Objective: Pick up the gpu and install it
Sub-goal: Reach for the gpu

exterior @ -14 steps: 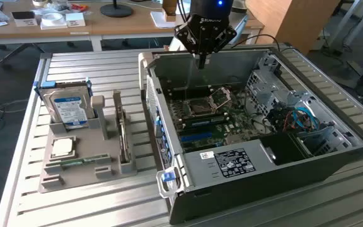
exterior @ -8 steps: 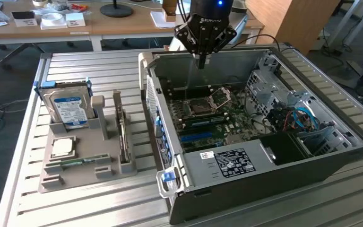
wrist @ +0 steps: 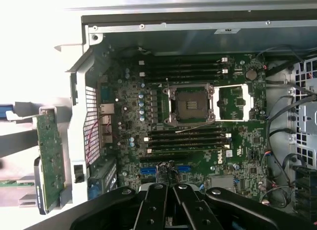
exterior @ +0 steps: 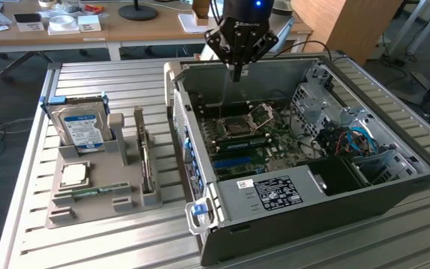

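Hovering end effector above PC case, gpu racked near HDD.

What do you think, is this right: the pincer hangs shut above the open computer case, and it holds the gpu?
Not quite. The pincer does hang shut above the open computer case, but it holds nothing. The exterior view shows the gpu standing on edge in the grey holder, on that view's left of the case.
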`<state>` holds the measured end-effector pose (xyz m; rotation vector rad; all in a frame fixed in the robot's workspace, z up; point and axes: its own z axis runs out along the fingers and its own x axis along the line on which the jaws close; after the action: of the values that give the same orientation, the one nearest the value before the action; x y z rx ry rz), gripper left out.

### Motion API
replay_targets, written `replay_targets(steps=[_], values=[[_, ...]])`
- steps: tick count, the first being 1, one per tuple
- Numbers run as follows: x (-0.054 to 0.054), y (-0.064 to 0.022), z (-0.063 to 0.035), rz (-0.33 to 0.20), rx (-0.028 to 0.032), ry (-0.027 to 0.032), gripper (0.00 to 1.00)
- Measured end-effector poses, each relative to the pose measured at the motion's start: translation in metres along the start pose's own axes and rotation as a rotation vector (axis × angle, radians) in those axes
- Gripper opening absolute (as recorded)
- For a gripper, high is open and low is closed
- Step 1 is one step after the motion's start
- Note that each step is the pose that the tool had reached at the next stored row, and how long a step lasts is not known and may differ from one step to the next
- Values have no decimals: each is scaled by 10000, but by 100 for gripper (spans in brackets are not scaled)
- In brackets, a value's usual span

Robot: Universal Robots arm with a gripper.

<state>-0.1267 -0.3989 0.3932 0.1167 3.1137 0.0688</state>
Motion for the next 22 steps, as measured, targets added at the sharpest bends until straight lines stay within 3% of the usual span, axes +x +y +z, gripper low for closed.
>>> replay_targets(steps=[22], values=[[265,-19,-6,-1,0,-1,11]])
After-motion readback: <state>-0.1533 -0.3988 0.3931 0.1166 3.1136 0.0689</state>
